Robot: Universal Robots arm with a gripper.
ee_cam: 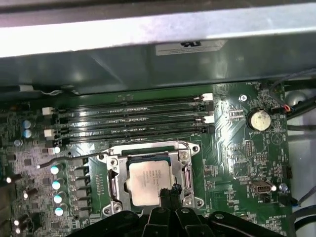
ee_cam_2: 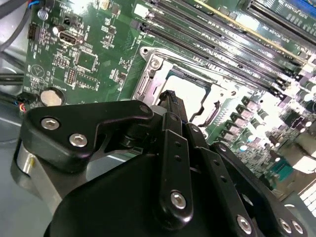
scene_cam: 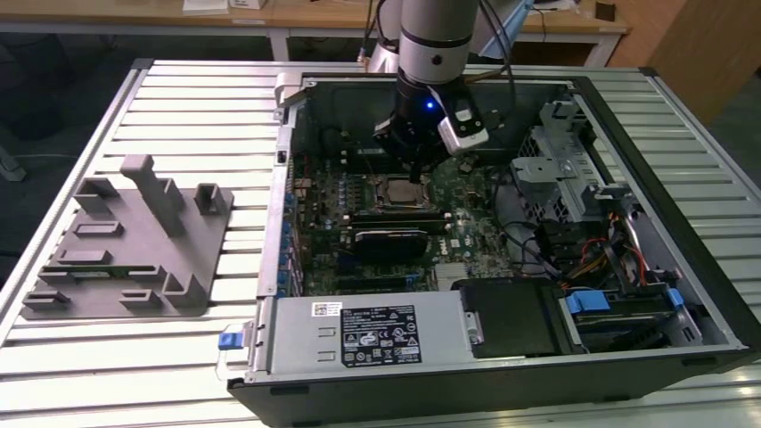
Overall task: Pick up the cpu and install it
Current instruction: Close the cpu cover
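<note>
The cpu [ee_cam: 147,178], a flat square chip with a silvery-white top, lies inside the metal-framed socket [ee_cam: 114,173] on the green motherboard [ee_cam: 232,148]. In the exterior view the cpu [scene_cam: 391,189] sits in the middle of the open computer case, directly under the arm. My gripper [ee_cam: 169,191] hangs just above the chip's far right corner, its two thin black fingers pressed together with nothing between them. In the second wrist view the fingertips [ee_cam_2: 171,99] point down at the pale cpu [ee_cam_2: 190,91] in the socket. I cannot tell whether the tips touch it.
Memory slots [ee_cam: 133,118] run beside the socket, and a coin battery [ee_cam: 259,119] sits nearby. The case wall [scene_cam: 285,178], a drive cage [scene_cam: 571,169], cables [scene_cam: 594,259] and a power supply [scene_cam: 356,330] ring the board. A grey fixture block [scene_cam: 131,241] lies at the exterior view's left.
</note>
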